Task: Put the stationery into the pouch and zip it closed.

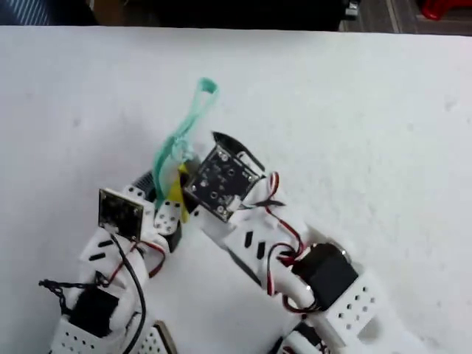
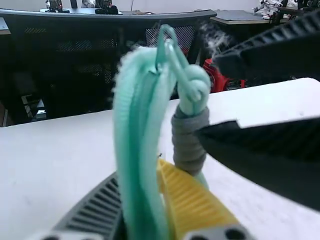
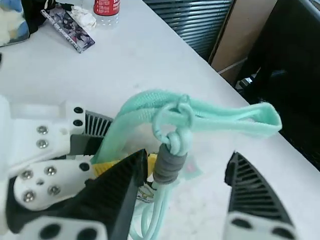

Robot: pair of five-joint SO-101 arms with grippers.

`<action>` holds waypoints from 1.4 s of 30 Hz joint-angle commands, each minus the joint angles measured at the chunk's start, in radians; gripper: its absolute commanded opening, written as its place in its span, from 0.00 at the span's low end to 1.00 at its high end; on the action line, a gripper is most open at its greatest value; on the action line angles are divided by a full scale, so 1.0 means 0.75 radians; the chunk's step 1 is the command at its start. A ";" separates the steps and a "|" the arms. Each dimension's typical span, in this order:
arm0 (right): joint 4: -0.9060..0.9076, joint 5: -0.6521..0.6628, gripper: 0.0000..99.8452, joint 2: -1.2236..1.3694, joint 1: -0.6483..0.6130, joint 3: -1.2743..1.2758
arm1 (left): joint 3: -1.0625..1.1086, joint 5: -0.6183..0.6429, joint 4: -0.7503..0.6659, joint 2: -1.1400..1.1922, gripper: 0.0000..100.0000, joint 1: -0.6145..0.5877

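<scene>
The mint-green pouch [image 1: 174,151] stands edge-on near the table's middle, and its wrist strap [image 1: 204,90] trails toward the far side. My left gripper [image 2: 145,202] is shut on the pouch's [image 2: 137,150] edge, between a grey finger [image 2: 92,212] and a yellow finger [image 2: 192,205]. The zip pull, a mint cord with a grey sleeve [image 3: 169,164], hangs from a ring at the pouch's [image 3: 145,107] end. My right gripper [image 3: 189,165] is open, its black fingers [image 3: 122,182] either side of that sleeve without touching it. From above, the right gripper [image 1: 208,151] sits just right of the pouch.
White table [image 1: 354,110] lies open to the right and far side. A red bottle [image 3: 106,7] and a printed booklet [image 3: 67,22] lie farther along the table in the right wrist view. Both arms crowd the near middle, their wrists close together.
</scene>
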 commanded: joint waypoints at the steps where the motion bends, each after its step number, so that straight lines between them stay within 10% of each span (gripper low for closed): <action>1: -0.069 -0.002 0.19 0.081 -0.009 -0.016 | -0.023 0.016 -0.010 -0.009 0.02 -0.011; 12: -0.124 0.000 0.02 0.105 -0.011 -0.082 | -0.049 0.016 0.045 -0.009 0.03 -0.003; 19: -0.009 0.000 0.02 -0.009 -0.007 -0.295 | -0.297 0.121 0.317 -0.009 0.24 -0.013; 42: -0.247 0.184 0.02 0.208 0.132 -0.370 | -0.464 0.014 0.417 -0.009 0.02 0.040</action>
